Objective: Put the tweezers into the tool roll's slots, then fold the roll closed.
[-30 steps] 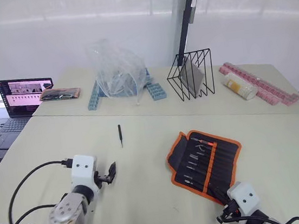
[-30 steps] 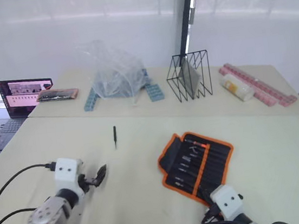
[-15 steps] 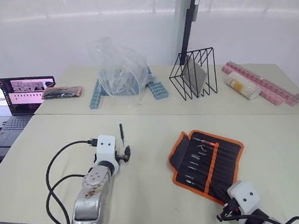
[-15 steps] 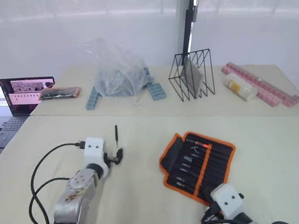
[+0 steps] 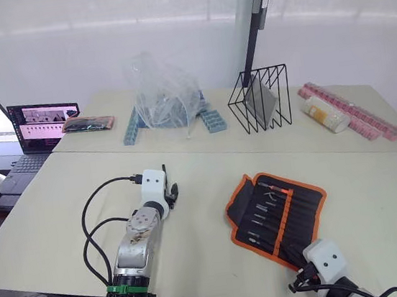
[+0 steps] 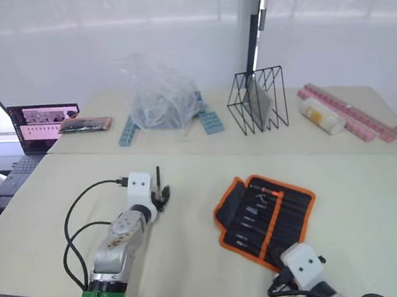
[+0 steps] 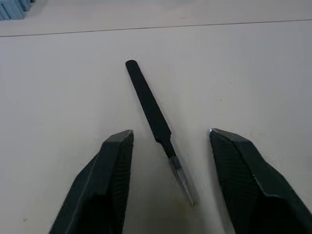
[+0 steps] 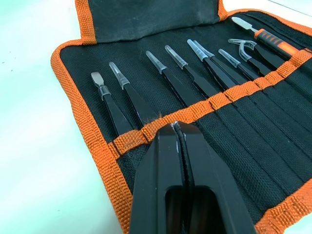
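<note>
One loose black tweezers (image 7: 147, 102) lies flat on the beige table (image 5: 61, 209), its pointed tip toward my left wrist. My left gripper (image 7: 170, 135) is open, one finger on each side of the tweezers' thin end, not touching it; from the head it sits left of centre (image 5: 172, 192). The tool roll (image 5: 278, 207) lies unfolded at right, black with orange trim. Its slots (image 8: 195, 87) hold several tweezers and an orange-handled tool. My right gripper (image 8: 176, 126) is shut and empty, hovering at the roll's near edge over the orange strip.
At the back stand a black wire rack (image 5: 259, 99), a clear plastic bag (image 5: 162, 88) over blue blocks, a laptop (image 5: 40, 124), a small pouch (image 5: 88, 123), a jar (image 5: 324, 113) and pink boxes (image 5: 358, 118). A black cable (image 5: 95, 219) loops by my left arm.
My left arm has reached forward across the table until its open fingers straddle the loose tweezers. The right gripper and the roll have stayed put.
</note>
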You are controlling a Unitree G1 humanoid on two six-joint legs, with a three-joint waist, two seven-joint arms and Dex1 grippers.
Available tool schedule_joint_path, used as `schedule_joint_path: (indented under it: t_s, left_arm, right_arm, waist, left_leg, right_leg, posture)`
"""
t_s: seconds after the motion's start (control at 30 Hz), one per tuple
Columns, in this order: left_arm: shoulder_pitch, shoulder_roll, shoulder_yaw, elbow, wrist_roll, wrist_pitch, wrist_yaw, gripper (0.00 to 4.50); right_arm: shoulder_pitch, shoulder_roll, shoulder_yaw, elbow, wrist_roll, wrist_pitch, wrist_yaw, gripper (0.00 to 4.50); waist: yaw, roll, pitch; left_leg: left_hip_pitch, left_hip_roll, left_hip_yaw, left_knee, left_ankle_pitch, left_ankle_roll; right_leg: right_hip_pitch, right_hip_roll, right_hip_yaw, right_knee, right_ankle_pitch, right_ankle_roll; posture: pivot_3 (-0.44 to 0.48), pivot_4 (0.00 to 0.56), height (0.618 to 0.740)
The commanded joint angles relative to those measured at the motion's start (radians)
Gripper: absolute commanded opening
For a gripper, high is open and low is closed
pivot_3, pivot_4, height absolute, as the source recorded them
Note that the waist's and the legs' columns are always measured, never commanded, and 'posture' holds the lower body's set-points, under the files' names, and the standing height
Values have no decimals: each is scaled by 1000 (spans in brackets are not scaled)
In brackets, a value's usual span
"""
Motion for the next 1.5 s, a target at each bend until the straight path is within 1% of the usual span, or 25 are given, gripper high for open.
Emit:
schedule_joint_path:
  t_s: [0.03, 0.1, 0.17, 0.3, 0.37, 0.5, 0.6, 0.63, 0.7, 0.77, 0.87, 0.93, 1.07, 1.17, 1.27, 1.33, 1.5]
  left_arm:
    - [11, 5, -8, 46, 21, 12, 6, 1307]
    - [13, 5, -8, 44, 21, 12, 4, 739]
    - [15, 5, -2, 42, 22, 14, 7, 23]
    - [17, 13, 12, 45, 25, 7, 9, 23]
    - [15, 18, 20, 45, 25, -1, 11, 23]
    - [12, 41, 35, 42, 23, -37, -2, 23]
    - [9, 83, 43, 20, 20, -82, -35, 23]
    - [7, 99, 49, 9, 16, -99, -48, 23]
    - [3, 133, 58, -9, 7, -130, -80, 23]
    - [1, 162, 69, -32, -6, -149, -115, 23]
    - [1, 196, 75, -65, -23, -169, -165, 23]
    - [-1, 227, 72, -93, -38, -190, -217, 23]
    - [-21, 273, 72, -129, -90, -214, -326, 23]
    - [-76, 326, 45, -159, -170, -208, -495, 23]
    - [-128, 391, -30, -194, -248, -194, -718, 23]
    - [-159, 416, -78, -206, -285, -191, -834, 23]
    - [-241, 438, -186, -193, -345, -174, -1056, 23]
  right_arm:
    - [15, -2, 17, 59, -21, 39, -2, 0]
    - [16, -1, 18, 60, -21, 38, -4, 0]
    - [17, 0, 21, 62, -22, 36, -6, 0]
    - [19, 1, 25, 63, -23, 34, -9, 0]
    - [18, -1, 25, 64, -22, 34, -11, 0]
    - [19, -3, 26, 64, -21, 33, -12, 0]
    - [20, -5, 25, 65, -20, 33, -12, 0]
    - [21, -6, 24, 65, -19, 32, -12, 0]
    - [21, -8, 21, 67, -18, 31, -10, 0]
    - [23, -9, 20, 67, -16, 31, -9, 0]
    - [26, -10, 19, 65, -15, 31, -8, 0]
    - [28, -10, 17, 64, -14, 31, -6, 0]
    - [30, -11, 16, 60, -13, 34, -6, 0]
    - [31, -12, 15, 57, -11, 38, -4, 0]
    - [33, -13, 20, 53, -13, 42, -4, 0]
    - [34, -14, 22, 49, -13, 45, -3, 0]
    - [44, -19, 15, 40, -12, 47, -2, 0]
  waist:
    - [-2, 1, 0]
    - [-5, 1, -1]
    - [-6, 1, -1]
    - [-8, 2, 0]
    - [-8, 2, 0]
    - [-11, 2, 0]
    - [-18, 1, 0]
    - [-20, 1, 0]
    - [-23, 0, 0]
    - [-22, -1, 1]
    - [-20, -5, 4]
    - [-20, -6, 6]
    - [-19, -6, 8]
    - [-19, -8, 9]
    - [-20, -8, 8]
    - [-21, -8, 8]
    - [-23, -10, 7]
  left_leg:
    - [0, 0, 0, 0, 0, 0]
    - [0, 0, 0, -1, 0, 0]
    - [0, 0, 0, -1, 0, 0]
    - [0, 0, 0, -1, 0, -1]
    - [0, 0, 0, -1, -1, -2]
    - [-1, 1, 0, -1, -4, -6]
    - [-1, 1, 0, -2, -3, -6]
    - [-1, 1, 0, -2, -3, -5]
    - [-6, 1, 0, -2, 1, 1]
    - [-10, 1, 0, -2, 1, 0]
    - [-13, 0, 0, -2, 1, 0]
    - [-14, 0, 0, -3, 1, 0]
    - [-14, 1, 1, -4, 1, 0]
    - [-13, 1, 2, -8, 2, 0]
    - [-13, 2, 3, -12, 4, -3]
    - [-13, 1, 9, -14, 4, -3]
    - [-13, 0, 17, -15, 4, -3]
  right_leg:
    - [0, 0, 0, 0, 0, 0]
    - [0, 0, 0, -1, 1, 2]
    - [0, 0, 0, -1, 2, 3]
    - [0, 0, 0, -2, 2, 3]
    - [0, 0, 0, -2, 0, 0]
    - [-1, 0, 1, -2, 0, 0]
    - [-2, 0, 0, -2, 1, 1]
    - [-2, 1, 0, -1, 2, 4]
    - [-7, 2, 0, -1, 3, 5]
    - [-13, 2, 0, -1, 3, 4]
    - [-15, 0, 0, -2, 5, 2]
    - [-16, 0, 0, -3, 7, -1]
    - [-16, -2, 1, -3, 7, -2]
    - [-16, -1, 1, -7, 8, -3]
    - [-16, 1, -1, -9, 10, -5]
    - [-16, 1, 0, -10, 10, -5]
    - [-17, 3, 2, -10, 9, -4]
  posture:
    - [0, 150, 720]
    - [0, 150, 720]
    - [0, 150, 720]
    - [0, 150, 720]
    - [0, 150, 720]
    - [0, 150, 720]
    - [0, 150, 720]
    - [0, 150, 720]
    - [0, 150, 720]
    - [0, 150, 720]
    - [0, 150, 720]
    - [0, 150, 720]
    - [0, 150, 720]
    - [0, 150, 720]
    - [0, 150, 720]
    - [0, 150, 720]
    - [0, 150, 720]
